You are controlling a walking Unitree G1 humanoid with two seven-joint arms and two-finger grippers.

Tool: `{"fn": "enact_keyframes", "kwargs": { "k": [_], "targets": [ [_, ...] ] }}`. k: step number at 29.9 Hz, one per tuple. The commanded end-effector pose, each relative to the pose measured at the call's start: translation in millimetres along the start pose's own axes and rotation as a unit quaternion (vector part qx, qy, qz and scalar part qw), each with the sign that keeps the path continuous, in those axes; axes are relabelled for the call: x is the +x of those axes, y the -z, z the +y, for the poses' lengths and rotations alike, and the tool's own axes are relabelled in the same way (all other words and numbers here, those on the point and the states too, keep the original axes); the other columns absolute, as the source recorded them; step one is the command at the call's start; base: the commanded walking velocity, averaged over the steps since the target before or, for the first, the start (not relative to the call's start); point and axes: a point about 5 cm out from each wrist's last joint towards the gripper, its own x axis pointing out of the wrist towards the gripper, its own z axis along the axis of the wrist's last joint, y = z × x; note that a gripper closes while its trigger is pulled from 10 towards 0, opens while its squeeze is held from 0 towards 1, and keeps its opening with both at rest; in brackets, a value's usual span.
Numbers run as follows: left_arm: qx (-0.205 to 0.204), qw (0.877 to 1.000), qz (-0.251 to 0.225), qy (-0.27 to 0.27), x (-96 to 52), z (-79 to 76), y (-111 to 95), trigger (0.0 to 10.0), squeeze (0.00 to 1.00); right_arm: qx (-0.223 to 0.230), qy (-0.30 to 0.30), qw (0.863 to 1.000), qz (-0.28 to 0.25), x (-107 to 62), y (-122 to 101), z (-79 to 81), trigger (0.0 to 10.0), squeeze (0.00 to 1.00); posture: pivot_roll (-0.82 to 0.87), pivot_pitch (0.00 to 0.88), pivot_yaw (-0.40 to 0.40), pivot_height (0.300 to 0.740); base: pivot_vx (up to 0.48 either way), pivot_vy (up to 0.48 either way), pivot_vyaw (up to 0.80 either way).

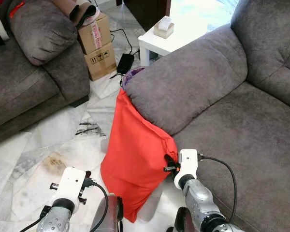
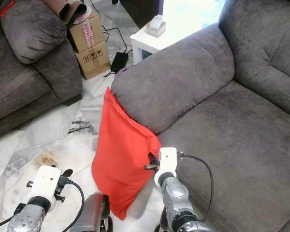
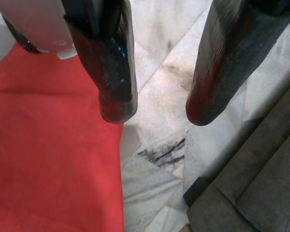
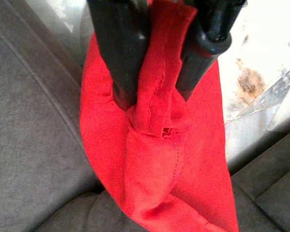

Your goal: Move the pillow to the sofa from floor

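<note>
A red pillow (image 1: 135,159) stands on the marble floor and leans against the armrest (image 1: 183,87) of the grey sofa (image 1: 241,140). My right gripper (image 4: 154,96) is shut on a fold of red fabric at the pillow's upper right edge, beside the sofa seat; its wrist (image 1: 186,166) sits by that edge. My left gripper (image 3: 159,113) is open just left of the pillow, over the floor, with nothing between its black fingers (image 3: 117,96). Its wrist (image 1: 70,186) is low at the left.
A second grey sofa (image 1: 24,82) stands at the left. Cardboard boxes (image 1: 99,46), a black power adapter with its cable (image 1: 124,62) and a white side table (image 1: 159,46) are behind the pillow. A brown stain (image 1: 53,162) marks the floor.
</note>
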Motion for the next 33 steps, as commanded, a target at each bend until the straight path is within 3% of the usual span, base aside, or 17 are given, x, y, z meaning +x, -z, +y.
{"fn": "enact_keyframes", "kwargs": {
  "k": [1, 10, 17, 27, 28, 29, 33],
  "targets": [
    [-0.001, 1.000, 0.011, -0.004, 1.2, 2.2, 7, 10.0, 0.00, 0.001, -0.005, 1.000, 0.022, -4.0, 14, 4.2, 0.0, 0.00, 0.30, 0.229, 0.006, 0.623, 0.000, 0.000, 0.00],
    [-0.009, 1.000, -0.008, -0.009, 18.9, 4.5, 1, 10.0, 0.00, 0.008, -0.001, 1.000, 0.006, -6.8, 16, 4.3, 0.0, 0.00, 0.25, 0.177, -0.003, 0.623, 0.000, 0.000, 0.00],
    [-0.016, 1.000, -0.022, 0.006, 34.4, -2.7, -5, 10.0, 0.00, 0.012, -0.004, 1.000, -0.016, -9.6, 15, 2.5, 0.0, 0.00, 0.19, 0.136, 0.000, 0.623, 0.000, 0.000, 0.00],
    [-0.024, 0.999, -0.033, 0.007, 45.6, -6.2, -7, 10.0, 0.00, 0.010, 0.020, 0.999, -0.045, -16.8, 12, -12.6, 0.0, 0.00, 0.13, 0.094, -0.009, 0.623, 0.000, 0.000, 0.00],
    [-0.025, 0.999, -0.033, 0.007, 46.0, -6.7, -6, 10.0, 0.00, 0.011, 0.020, 0.999, -0.048, -17.7, 13, -13.7, 4.5, 0.00, 0.13, 0.093, -0.009, 0.623, 0.000, 0.000, 0.00],
    [-0.026, 0.999, -0.033, 0.007, 46.2, -7.5, -6, 10.0, 0.00, 0.011, 0.018, 0.998, -0.052, -19.3, 13, -15.3, 10.0, 0.00, 0.12, 0.090, -0.009, 0.623, 0.000, 0.000, 0.00],
    [-0.029, 0.999, -0.035, 0.009, 47.0, -9.8, -5, 10.0, 0.00, 0.009, 0.017, 0.998, -0.055, -22.9, 15, -19.5, 10.0, 0.00, 0.11, 0.084, -0.008, 0.623, 0.000, 0.000, 0.00]
  ]
}}
